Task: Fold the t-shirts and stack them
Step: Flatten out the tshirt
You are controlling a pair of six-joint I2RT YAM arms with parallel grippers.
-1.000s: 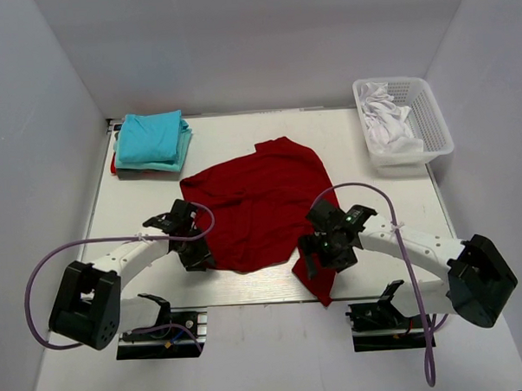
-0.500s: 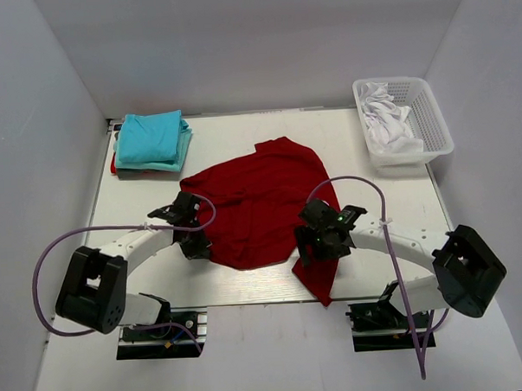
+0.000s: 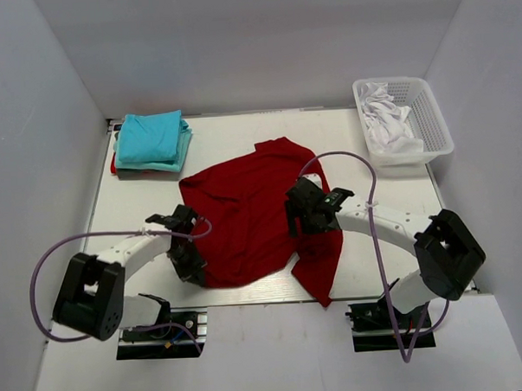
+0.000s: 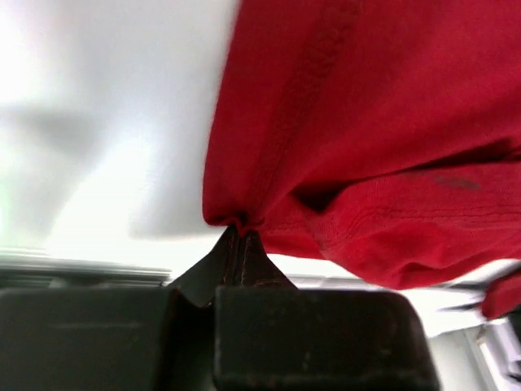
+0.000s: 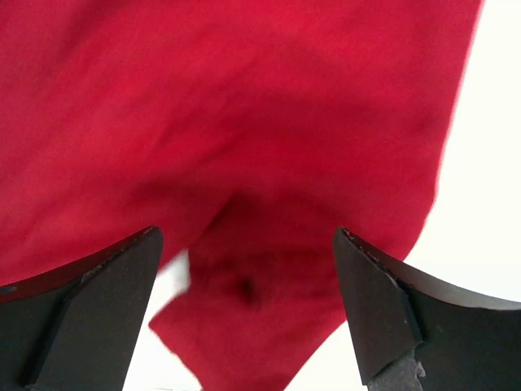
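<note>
A large dark red t-shirt [image 3: 257, 204] lies crumpled in the middle of the white table [image 3: 364, 178], one part hanging over the near edge. My left gripper [image 3: 193, 269] is shut on the shirt's near left edge [image 4: 244, 213], pinching a small fold between its fingertips. Over the shirt's right side hovers my right gripper [image 3: 307, 212], open, with red cloth [image 5: 252, 163] below and nothing between its fingers [image 5: 383, 301]. Folded turquoise t-shirts [image 3: 152, 138] sit stacked at the back left corner, with a dark red layer under them.
A white mesh basket [image 3: 433, 119] holding white cloth [image 3: 388, 121] stands at the back right. Grey walls close in the table on three sides. Purple cables loop off both arms. The arm bases sit at the near edge.
My left gripper closed on the shirt's near left edge and pulled it toward the near edge. My right gripper moved back and left, from the hanging part onto the shirt's right side, staying open.
</note>
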